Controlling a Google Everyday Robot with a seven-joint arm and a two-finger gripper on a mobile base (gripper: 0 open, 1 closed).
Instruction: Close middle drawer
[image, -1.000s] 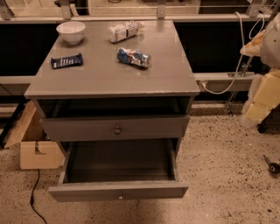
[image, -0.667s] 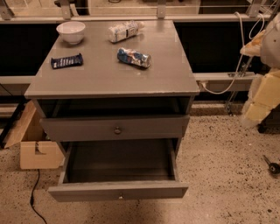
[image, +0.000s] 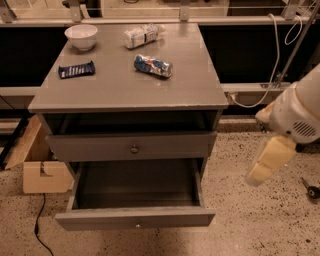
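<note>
The middle drawer (image: 135, 218) is the low grey front with a tiny pale knob. It stands pulled far out of the grey cabinet (image: 125, 90), and its dark grey inside (image: 137, 182) holds nothing. Above it, the taller-fronted drawer (image: 100, 146) with a dark knob is slightly out. The lowest drawer is hidden. My gripper (image: 270, 161) is the cream piece hanging from the white arm (image: 300, 112). It hangs in the air to the right of the cabinet, above the height of the open drawer and apart from it.
On the cabinet top lie a white bowl (image: 81, 36), a dark blue snack bar (image: 76, 69), a blue and silver can and a pale plastic bottle. A cardboard box (image: 40, 165) and a black cable (image: 37, 230) are on the speckled floor at the left.
My arm and gripper have come down and a little left, closer to the cabinet's right side. The drawers and the items on top have not moved.
</note>
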